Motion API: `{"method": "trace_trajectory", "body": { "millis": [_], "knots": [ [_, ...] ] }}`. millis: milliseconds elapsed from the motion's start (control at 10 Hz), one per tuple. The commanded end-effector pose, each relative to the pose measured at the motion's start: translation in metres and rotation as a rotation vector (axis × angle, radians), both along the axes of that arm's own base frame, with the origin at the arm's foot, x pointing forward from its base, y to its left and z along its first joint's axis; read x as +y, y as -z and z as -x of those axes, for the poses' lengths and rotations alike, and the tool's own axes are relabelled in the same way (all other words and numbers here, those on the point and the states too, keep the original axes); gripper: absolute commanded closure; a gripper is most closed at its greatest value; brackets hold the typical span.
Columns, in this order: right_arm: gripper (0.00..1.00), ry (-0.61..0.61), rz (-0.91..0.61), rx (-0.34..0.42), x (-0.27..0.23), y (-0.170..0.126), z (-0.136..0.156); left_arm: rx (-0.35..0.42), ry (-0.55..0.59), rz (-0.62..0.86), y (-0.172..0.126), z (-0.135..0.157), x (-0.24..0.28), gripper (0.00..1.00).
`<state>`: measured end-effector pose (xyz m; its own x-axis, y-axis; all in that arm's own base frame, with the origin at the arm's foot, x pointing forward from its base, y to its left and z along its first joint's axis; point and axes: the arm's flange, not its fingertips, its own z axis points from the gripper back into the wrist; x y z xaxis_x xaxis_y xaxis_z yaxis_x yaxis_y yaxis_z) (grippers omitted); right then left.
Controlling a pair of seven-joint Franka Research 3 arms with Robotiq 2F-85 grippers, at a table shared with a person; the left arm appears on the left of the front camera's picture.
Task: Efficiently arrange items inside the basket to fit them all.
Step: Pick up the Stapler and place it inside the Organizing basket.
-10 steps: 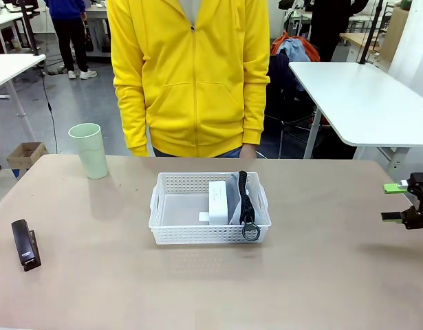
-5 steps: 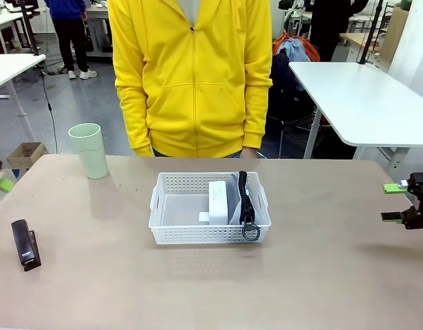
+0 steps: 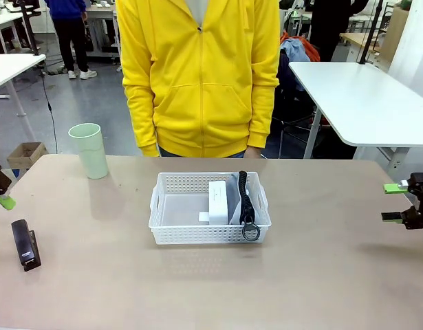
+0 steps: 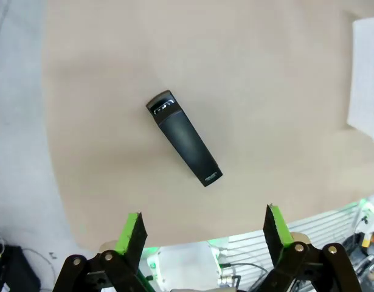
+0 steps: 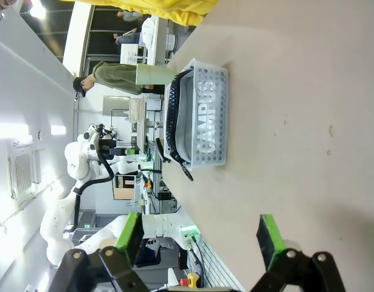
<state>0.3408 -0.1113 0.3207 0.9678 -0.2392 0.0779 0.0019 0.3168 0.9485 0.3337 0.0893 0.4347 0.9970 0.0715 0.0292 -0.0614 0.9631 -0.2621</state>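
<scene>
Beige desk (image 3: pixel 321 275) is shared w/ a person in a yellow hoodie (image 3: pixel 201 75), stood at the far edge. White basket (image 3: pixel 197 235) is placed at desk centre. Grey pouch (image 3: pixel 247 199) is stood on edge along its R wall, white device (image 3: pixel 218 201) upright just beside it, and the L half is free. Black stapler (image 3: pixel 24 244) is laid flat near the L desk edge, outside the basket. Green cup (image 3: pixel 89 150) is stood far-L, well apart from both. L tool (image 4: pixel 205 222) is held wide open above the stapler, not touching it. R tool (image 3: pixel 391 202) is parked wide open at the R edge, nothing held.

Step in hand is judged to be the stapler pick-up. Stapler is seen diagonal btw. the pads in the L wrist view, so the wrist should be rolled until the jaws are set across its narrow sides. Mid-body should be targeted and descent made straight, w/ closing done only once pads are level w/ the body. Stapler is best slotted on edge beside the device, so room is spared for the cup.
</scene>
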Motion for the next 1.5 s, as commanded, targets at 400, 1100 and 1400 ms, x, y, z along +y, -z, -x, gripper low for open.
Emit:
{"method": "trace_trajectory", "body": {
  "millis": [400, 1100, 1400],
  "knots": [
    [0.00, 0.009, -0.017, -0.006, 0.001, -0.003, -0.001, -0.015, -0.097, -0.124, 0.016, -0.001, -0.006, 0.00],
    [0.00, 0.009, -0.017, -0.006, 0.001, -0.003, -0.001, 0.032, -0.129, -0.284, 0.077, -0.011, -0.057, 0.00],
    [0.00, 0.009, -0.017, -0.006, 0.001, -0.003, -0.001, 0.064, 0.060, -0.267, 0.101, 0.003, -0.053, 0.00]
  ]
}}
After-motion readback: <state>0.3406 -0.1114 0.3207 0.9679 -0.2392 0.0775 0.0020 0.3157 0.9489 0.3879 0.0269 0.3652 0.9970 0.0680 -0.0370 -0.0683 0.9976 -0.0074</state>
